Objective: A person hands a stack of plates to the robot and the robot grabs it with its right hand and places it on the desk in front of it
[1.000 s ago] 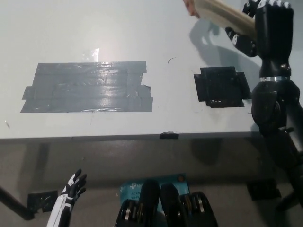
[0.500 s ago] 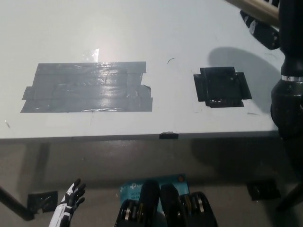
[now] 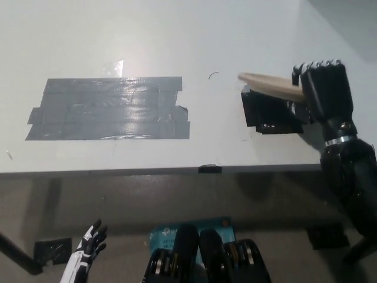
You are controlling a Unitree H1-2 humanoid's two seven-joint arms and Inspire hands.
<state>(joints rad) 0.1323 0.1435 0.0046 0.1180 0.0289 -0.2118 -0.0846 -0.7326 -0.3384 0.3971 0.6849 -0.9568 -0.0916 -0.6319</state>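
Observation:
My black right hand [image 3: 323, 88] is shut on a stack of pale wooden plates [image 3: 268, 85], seen edge-on and tilted. It holds the stack low over the black tape square [image 3: 272, 111] on the right side of the white desk [image 3: 177, 47]. Whether the stack touches the desk I cannot tell. My white left hand [image 3: 87, 246] rests at the lower left, below the desk's front edge, fingers spread and holding nothing.
A large patch of dark grey tape [image 3: 109, 108] lies on the desk's left half. A small black tab [image 3: 210, 169] sits on the front edge. Below the desk, dark floor with a blue label [image 3: 171, 231] and a black tape piece [image 3: 52, 250].
My right hand has come down from the top right corner, carrying the plate stack toward me and lowering it over the black tape square. The left hand has barely moved.

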